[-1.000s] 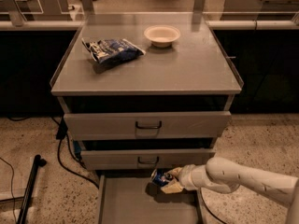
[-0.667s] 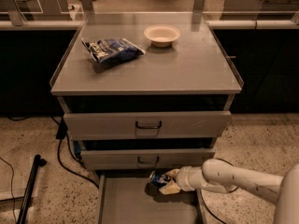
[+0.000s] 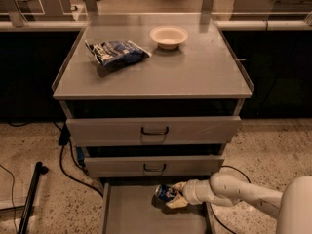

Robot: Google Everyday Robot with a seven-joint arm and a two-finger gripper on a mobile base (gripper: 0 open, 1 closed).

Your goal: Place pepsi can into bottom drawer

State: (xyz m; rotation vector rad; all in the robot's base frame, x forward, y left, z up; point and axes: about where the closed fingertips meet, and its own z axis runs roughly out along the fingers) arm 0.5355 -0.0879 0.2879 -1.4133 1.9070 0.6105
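Arm [image 3: 234, 191] enters from lower right, forearm lying low and near level, reaching left over the pulled-out bottom drawer [image 3: 131, 216]. Gripper [image 3: 171, 196] sits at the drawer's rear, just below the middle drawer [image 3: 153, 165] front. Fingers clamped around the pepsi can [image 3: 165, 192], which lies tilted on its side, silver end facing left, low over the drawer floor; contact with the floor unclear. On the cabinet top [image 3: 204, 72]: chip bag [image 3: 117, 51] at left, bowl [image 3: 168, 36] at rear.
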